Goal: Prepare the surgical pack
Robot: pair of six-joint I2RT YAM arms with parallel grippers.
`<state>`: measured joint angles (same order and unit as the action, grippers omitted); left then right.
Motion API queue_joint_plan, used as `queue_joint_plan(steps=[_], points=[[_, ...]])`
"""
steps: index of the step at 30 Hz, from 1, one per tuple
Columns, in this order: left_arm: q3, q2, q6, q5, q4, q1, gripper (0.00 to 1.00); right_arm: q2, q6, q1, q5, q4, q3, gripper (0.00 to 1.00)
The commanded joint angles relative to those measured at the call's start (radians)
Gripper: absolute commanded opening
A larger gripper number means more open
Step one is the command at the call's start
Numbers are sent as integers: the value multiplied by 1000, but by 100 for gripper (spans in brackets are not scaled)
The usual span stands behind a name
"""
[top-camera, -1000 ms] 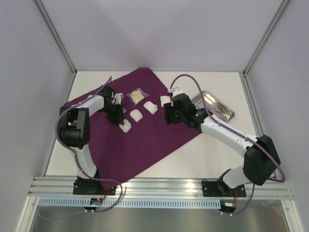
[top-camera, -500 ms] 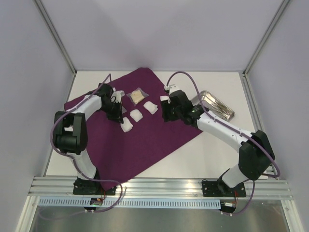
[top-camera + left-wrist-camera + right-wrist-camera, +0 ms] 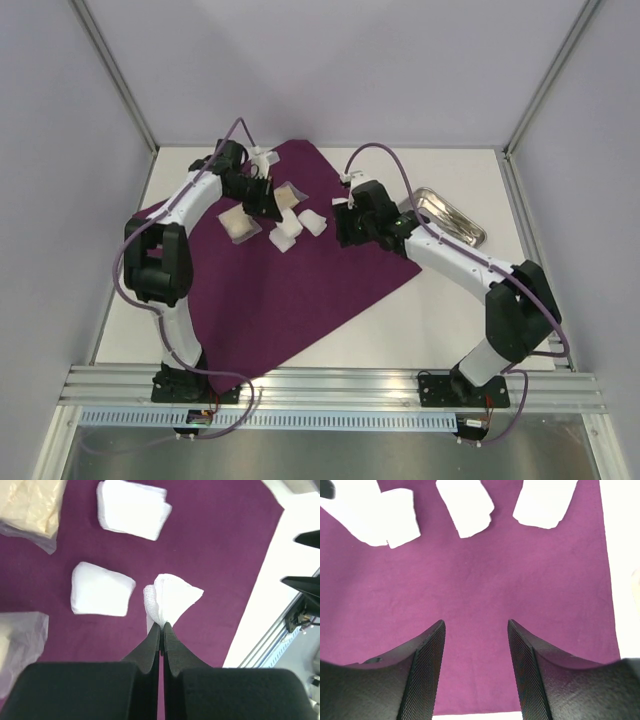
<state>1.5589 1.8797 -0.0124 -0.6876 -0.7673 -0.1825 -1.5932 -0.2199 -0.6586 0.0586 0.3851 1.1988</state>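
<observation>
The dark-purple cloth (image 3: 300,290) lies spread on the table. My left gripper (image 3: 270,210) hovers over its far part, between the two tan packets (image 3: 238,222) (image 3: 291,192). In the left wrist view it (image 3: 162,626) is shut on a corner of a white gauze pad (image 3: 172,597), held above the cloth (image 3: 225,545). Two more pads (image 3: 100,589) (image 3: 132,510) lie flat. My right gripper (image 3: 343,228) (image 3: 476,625) is open and empty over the cloth (image 3: 480,570), near pads (image 3: 465,505) (image 3: 545,500). The steel tray (image 3: 470,238) holds the forceps (image 3: 448,210).
Gauze pads lie in a row on the cloth (image 3: 285,236) (image 3: 312,222) (image 3: 342,207). The tray stands on the white table to the right of the cloth. Grey walls enclose the table on three sides. A metal rail (image 3: 330,385) runs along the near edge.
My left gripper has lifted the front-left gauze pad and swung back and right with it, uncovering a tan packet at the left. My right gripper has shifted slightly toward the back.
</observation>
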Motion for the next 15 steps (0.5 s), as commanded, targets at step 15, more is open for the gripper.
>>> queue_joint_plan(steps=[15], points=[[82,187,-29,5,8,5,0,-56,7,11,-85,-58,19,56]])
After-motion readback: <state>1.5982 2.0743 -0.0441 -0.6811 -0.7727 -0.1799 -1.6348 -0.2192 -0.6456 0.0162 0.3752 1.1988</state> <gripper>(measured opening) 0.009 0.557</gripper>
